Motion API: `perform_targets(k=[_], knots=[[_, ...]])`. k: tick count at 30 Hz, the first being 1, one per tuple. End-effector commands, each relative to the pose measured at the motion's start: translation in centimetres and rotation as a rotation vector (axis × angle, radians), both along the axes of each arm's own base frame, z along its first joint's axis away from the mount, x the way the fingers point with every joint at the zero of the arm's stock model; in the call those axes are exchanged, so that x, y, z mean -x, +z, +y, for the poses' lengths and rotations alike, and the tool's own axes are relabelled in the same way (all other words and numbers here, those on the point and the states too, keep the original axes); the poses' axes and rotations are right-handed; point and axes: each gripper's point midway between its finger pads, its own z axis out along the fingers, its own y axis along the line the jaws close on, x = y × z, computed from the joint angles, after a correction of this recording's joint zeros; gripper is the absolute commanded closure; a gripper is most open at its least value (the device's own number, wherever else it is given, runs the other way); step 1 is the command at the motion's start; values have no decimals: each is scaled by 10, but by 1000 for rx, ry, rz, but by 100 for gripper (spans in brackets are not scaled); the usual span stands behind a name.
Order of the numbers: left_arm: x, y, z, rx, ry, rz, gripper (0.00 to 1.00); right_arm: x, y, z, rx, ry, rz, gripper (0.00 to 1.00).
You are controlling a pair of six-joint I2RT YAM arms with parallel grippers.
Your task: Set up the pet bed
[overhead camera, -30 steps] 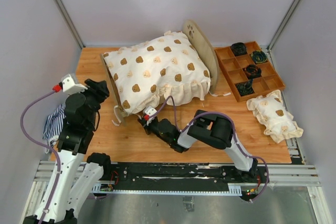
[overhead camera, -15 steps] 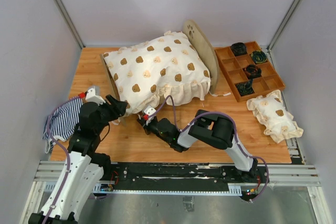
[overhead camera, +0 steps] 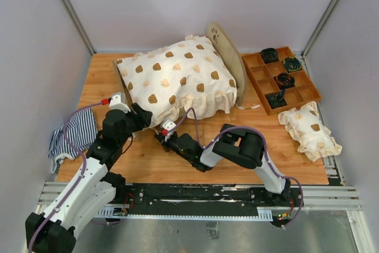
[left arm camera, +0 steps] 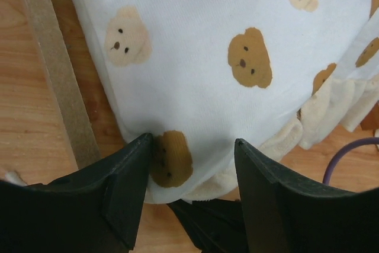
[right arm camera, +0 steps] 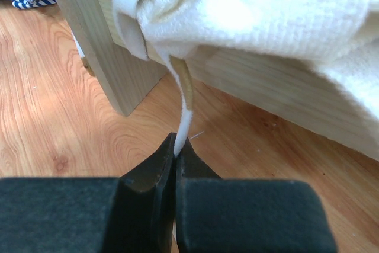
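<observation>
The pet bed's plywood frame, with its rounded headboard [overhead camera: 224, 44], stands at the back of the table. A cream bear-print cushion [overhead camera: 177, 78] covers it; the striped mattress is hidden. My left gripper [overhead camera: 141, 120] is open at the cushion's near left corner. In the left wrist view its jaws stand either side of that corner [left arm camera: 177, 158], with a frame rail [left arm camera: 56, 69] to the left. My right gripper [overhead camera: 161, 135] is shut on the cushion's white tie string [right arm camera: 185, 102], low over the table just in front of the frame [right arm camera: 95, 45].
A navy-and-white striped cloth [overhead camera: 74, 137] lies at the left table edge. A brown compartment tray [overhead camera: 299, 96] with dark items stands at the back right. A small bear-print pillow [overhead camera: 309, 130] lies in front of it. Grey walls close three sides.
My left arm has swung right, from above the striped cloth to the cushion's near left corner, and dropped lower. The right arm and the string have not moved.
</observation>
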Motion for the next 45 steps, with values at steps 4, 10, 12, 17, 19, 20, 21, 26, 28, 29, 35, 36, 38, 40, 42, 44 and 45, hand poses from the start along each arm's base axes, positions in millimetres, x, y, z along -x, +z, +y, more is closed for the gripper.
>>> perform_targets(k=[4, 10, 12, 17, 19, 20, 21, 26, 28, 29, 35, 36, 38, 40, 42, 44, 45], knots=[[-7, 3, 31, -164, 112, 5, 34, 4, 19, 8, -37, 9, -22, 100], [-1, 1, 23, -124, 67, -12, 30, 2, 24, 7, -36, 2, -44, 100], [0, -6, 21, -118, 62, 6, 30, 3, 25, 7, -48, 5, -43, 100], [1, -19, 37, -151, 144, 40, 42, 6, 21, 11, -52, 21, -35, 100], [-1, -15, 43, -163, 176, 12, 59, 9, 18, 12, -56, 26, -25, 100], [-3, -12, 46, -170, 189, -1, 72, 10, 17, 11, -57, 24, -19, 100], [-5, -10, 47, -176, 199, -9, 85, 10, 15, 10, -59, 19, -12, 100], [-13, -2, 52, -188, 243, -19, 100, 11, -2, 2, -38, 10, -7, 100], [-17, 6, 56, -186, 272, -40, 100, 12, -8, 1, -22, 14, -11, 100], [-19, 10, 58, -191, 281, -50, 100, 13, -10, 1, -16, 21, -16, 100], [-28, 35, 64, -210, 330, -83, 100, 11, -36, -4, 56, -11, -28, 100], [-29, 38, 63, -205, 324, -93, 100, 11, -39, -5, 62, -13, -30, 100], [-29, 41, 62, -201, 318, -98, 100, 10, -38, -8, 70, -19, -43, 100], [-29, 41, 56, -189, 290, -97, 100, 10, -30, -11, 75, -14, -68, 100], [-27, 40, 52, -174, 265, -92, 100, 12, -15, -16, 75, -6, -100, 98], [-24, 38, 47, -156, 240, -89, 100, 13, 4, -24, 79, -6, -140, 83], [-23, 37, 45, -150, 230, -90, 100, 13, 14, -29, 76, -11, -156, 76]])
